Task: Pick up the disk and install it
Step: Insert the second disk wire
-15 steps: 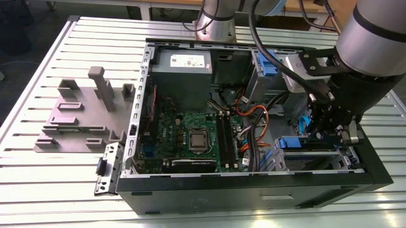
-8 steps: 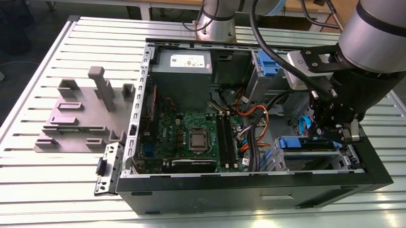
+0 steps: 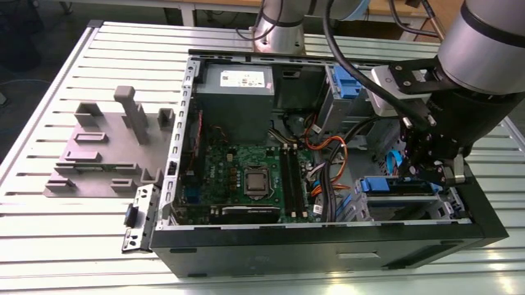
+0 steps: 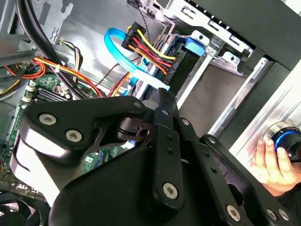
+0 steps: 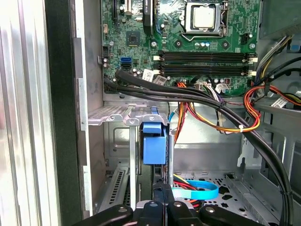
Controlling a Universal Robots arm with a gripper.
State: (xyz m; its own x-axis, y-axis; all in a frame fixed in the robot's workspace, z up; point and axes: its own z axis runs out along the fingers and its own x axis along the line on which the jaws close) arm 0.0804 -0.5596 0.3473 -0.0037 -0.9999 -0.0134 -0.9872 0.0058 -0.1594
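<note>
An open computer case [image 3: 328,239] lies on its side on the slatted metal tabletop [image 3: 49,233], with the green motherboard [image 3: 246,178] facing up. The arm reaches down into the case at the exterior view's right, and its end effector [image 3: 439,172] sits low over the drive cage [image 3: 402,200] at the near right corner.

The disk [image 3: 392,186] stands inside that cage. Its blue carrier front shows at the cage mouth, with the end effector just beside it. In the first wrist view the blue carrier tab [image 5: 154,143] sits between the cage's metal rails, close ahead of the end effector [image 5: 162,207]. The fingers are together, but I cannot tell whether they touch the disk.

A light blue flat cable [image 4: 124,56] and a bundle of red, yellow and black wires [image 4: 148,49] hang near the cage. A person's hand [image 4: 273,162] rests on a blue-lit knob [image 4: 288,141] outside the case. A grey fixture block [image 3: 107,147] stands on the tabletop to the exterior view's left.
</note>
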